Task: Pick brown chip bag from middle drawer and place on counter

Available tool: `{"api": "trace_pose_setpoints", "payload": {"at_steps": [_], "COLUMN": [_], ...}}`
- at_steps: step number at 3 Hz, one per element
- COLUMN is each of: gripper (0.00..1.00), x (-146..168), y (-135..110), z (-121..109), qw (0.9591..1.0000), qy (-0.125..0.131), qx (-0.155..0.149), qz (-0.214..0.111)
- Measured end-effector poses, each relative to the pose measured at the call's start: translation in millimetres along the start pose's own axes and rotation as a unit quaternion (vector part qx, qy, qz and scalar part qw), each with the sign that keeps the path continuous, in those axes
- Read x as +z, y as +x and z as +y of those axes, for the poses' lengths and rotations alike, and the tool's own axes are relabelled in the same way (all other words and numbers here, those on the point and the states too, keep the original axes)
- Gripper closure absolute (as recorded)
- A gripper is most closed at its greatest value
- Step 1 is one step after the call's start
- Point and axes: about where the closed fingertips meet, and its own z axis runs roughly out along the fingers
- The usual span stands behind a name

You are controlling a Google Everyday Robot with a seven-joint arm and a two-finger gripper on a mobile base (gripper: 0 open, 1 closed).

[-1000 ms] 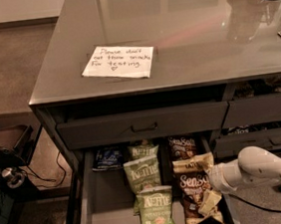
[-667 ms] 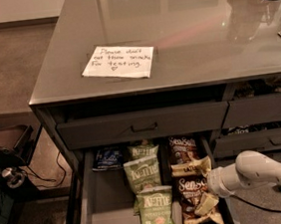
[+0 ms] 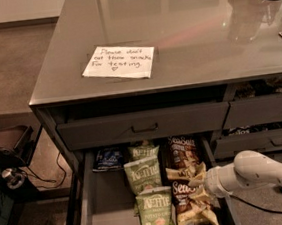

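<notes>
The middle drawer is pulled out below the counter. Two brown "Sea Salt" chip bags lie along its right side, one at the back and one nearer the front. My gripper, on a white arm coming in from the right, is down in the drawer at the right edge of the nearer brown bag, over its upper half. It touches or overlaps the bags' cream bands.
Three green Kettle bags lie left of the brown ones, and a small dark-blue bag lies at the back left. A white handwritten note lies on the counter. Narrower drawers with bar handles are to the right.
My arm has reached a little further left, bringing the gripper closer over the nearer brown bag. The nearer brown bag has shifted left and crumpled.
</notes>
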Motion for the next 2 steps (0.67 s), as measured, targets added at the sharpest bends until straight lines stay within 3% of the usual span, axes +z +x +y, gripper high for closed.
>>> {"api": "trace_pose_setpoints", "payload": {"at_steps": [1,2], "gripper": [0.89,1.00], "x": [-13.9,-27.8], "y": [-15.7,-26.0], "z": [0.6,2.6], "qw": [0.9998,0.9994], "qy": [0.013,0.024], "qx": [-0.016,-0.025], "qz": [-0.001,0.000]}}
